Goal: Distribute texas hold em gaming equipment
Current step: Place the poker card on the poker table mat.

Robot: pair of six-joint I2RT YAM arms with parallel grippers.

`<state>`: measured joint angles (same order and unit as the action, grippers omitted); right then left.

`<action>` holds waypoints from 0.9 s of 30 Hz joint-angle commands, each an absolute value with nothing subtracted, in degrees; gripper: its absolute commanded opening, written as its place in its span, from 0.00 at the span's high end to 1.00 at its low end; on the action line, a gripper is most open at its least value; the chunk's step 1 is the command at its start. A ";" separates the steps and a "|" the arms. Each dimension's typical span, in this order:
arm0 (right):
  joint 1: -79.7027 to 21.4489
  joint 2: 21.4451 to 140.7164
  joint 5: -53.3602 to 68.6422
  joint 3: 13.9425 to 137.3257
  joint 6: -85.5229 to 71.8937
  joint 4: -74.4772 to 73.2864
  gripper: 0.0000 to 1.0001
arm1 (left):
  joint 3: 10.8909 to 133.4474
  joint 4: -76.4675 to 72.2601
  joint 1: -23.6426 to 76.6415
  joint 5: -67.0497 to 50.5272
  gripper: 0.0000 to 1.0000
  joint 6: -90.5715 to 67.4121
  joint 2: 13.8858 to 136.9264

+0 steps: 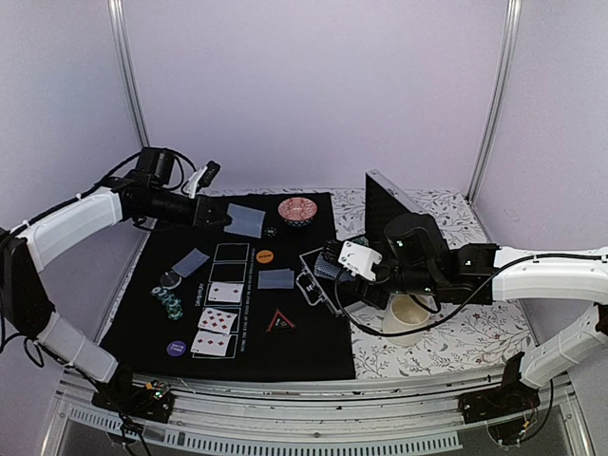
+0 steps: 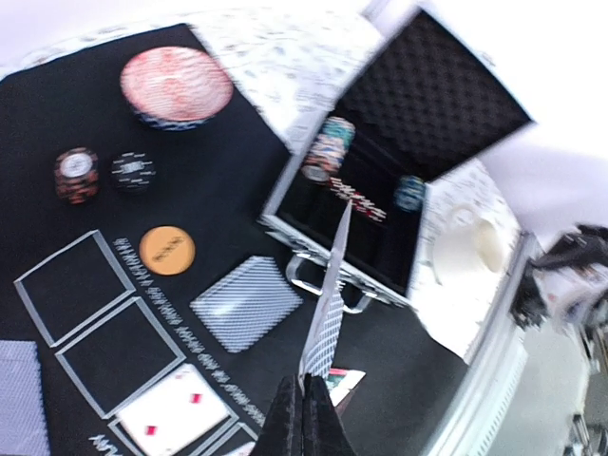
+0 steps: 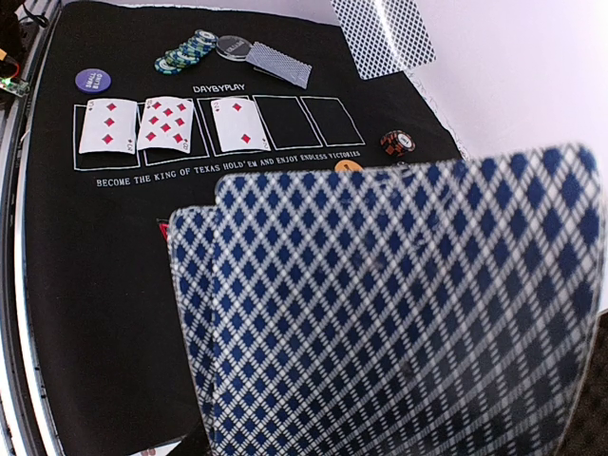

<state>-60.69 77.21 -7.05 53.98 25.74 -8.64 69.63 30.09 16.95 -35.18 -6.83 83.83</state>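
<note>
You see three face-up red cards (image 1: 217, 320) in a line, a striped chip stack (image 1: 171, 302) at 10 o'clock from them, a red triangle marker (image 1: 280, 321) at 3 o'clock. One blue-backed card (image 1: 245, 220) is held up at 12 o'clock; fanned cards (image 3: 399, 313) are gripped too.

Overhead and wrist views, shared mat (image 1: 285, 356)

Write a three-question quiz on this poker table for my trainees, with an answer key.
1. True or false: all five outlined slots on the black mat hold face-up cards.
2. The left end effector is shut on: A) a poker chip, B) a playing card, C) the red bowl.
3. Fill in: the face-up cards all show the suit ____.

Key: 1. False: three slots are filled and two are empty. 2. B. 3. Diamonds.
</note>
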 commanded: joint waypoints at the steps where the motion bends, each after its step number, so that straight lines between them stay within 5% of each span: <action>1: -60.82 76.50 -7.32 53.89 25.69 -7.49 0.59 | 66.73 30.10 23.61 -39.49 1.00 -8.77 78.61; 15: -60.82 77.08 -7.30 53.99 25.23 -7.83 0.59 | 51.97 17.47 43.64 -40.86 1.00 -20.68 85.81; 27: -60.82 76.31 -7.82 53.43 24.79 -8.44 0.59 | 53.26 19.35 41.56 -35.75 1.00 -18.02 94.40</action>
<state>-60.69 77.21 -7.09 53.98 25.45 -9.08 52.03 19.22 43.94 -37.04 -19.55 93.95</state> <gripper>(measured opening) 0.414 0.005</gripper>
